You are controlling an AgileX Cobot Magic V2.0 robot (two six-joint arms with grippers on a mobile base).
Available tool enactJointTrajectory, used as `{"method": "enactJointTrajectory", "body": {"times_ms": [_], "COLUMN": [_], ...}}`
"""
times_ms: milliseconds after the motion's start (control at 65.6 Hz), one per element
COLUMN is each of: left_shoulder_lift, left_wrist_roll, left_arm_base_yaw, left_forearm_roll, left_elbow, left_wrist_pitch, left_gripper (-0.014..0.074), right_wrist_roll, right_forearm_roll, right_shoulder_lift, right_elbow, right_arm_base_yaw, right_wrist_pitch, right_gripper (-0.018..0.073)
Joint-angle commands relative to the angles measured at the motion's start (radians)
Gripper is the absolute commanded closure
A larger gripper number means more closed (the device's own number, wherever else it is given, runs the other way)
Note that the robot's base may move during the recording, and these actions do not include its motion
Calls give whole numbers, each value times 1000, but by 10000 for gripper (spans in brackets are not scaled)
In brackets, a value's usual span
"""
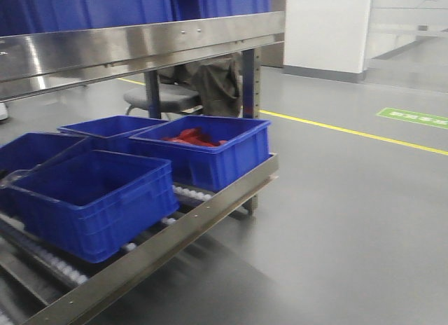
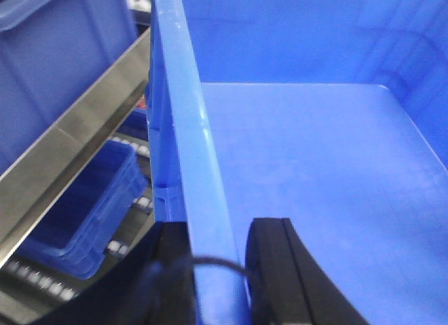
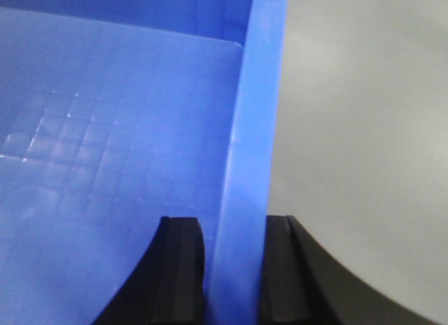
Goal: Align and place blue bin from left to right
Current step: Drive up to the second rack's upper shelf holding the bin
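The roller rack (image 1: 210, 207) fills the front view from 6 round to 9 o'clock, with its steel edge rail climbing toward 2. Nearest me on the rollers is an empty bin (image 1: 91, 199). Just past it, toward 1 o'clock, a loaded bin (image 1: 217, 157) with red stuff (image 1: 192, 137) in it sits right at the rack's end. Two more back bins (image 1: 105, 125) sit behind those at 10 o'clock. A steel shelf (image 1: 140, 41) runs overhead, there's a chair (image 1: 157, 95) behind the rack, and a white wall block (image 1: 325, 31) stands far off at 1.

For room to move, 3 to 5 o'clock is open grey floor (image 1: 336, 227), with a yellow line (image 1: 350, 132) crossing further back.

On the left wrist cam, the left tool (image 2: 217, 234) straddles the rim of the blue bin (image 2: 199, 143). One finger (image 2: 276, 269) is inside and the other outside, both tight to the wall, so it's clamped on. A steel rail (image 2: 77, 143) passes at 9 o'clock, with a bin (image 2: 91, 213) lower at 8.

On the right wrist cam, the right tool (image 3: 234, 227) is pinched on the bin's wall the same way, with the bin's inside at 9 and floor at 3. I can't match the held bin to anything in the front view.
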Motion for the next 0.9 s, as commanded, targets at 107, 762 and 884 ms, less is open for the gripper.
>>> {"method": "enactJointTrajectory", "body": {"times_ms": [107, 762, 884], "left_shoulder_lift": [-27, -27, -27], "left_wrist_roll": [22, 22, 22], "left_arm_base_yaw": [-7, -7, -7], "left_forearm_roll": [-21, -21, -21], "left_elbow": [-15, -15, -15], "left_wrist_pitch": [-94, -94, -94], "left_gripper": [707, 707, 707], "right_wrist_roll": [-26, -26, -26], "right_forearm_roll": [-11, -11, -11], "right_shoulder_lift": [-21, -21, -21], "right_elbow": [-11, -11, -11], "right_arm_base_yaw": [4, 4, 4], "right_wrist_pitch": [-110, -110, -110], "right_gripper": [712, 712, 712]}}
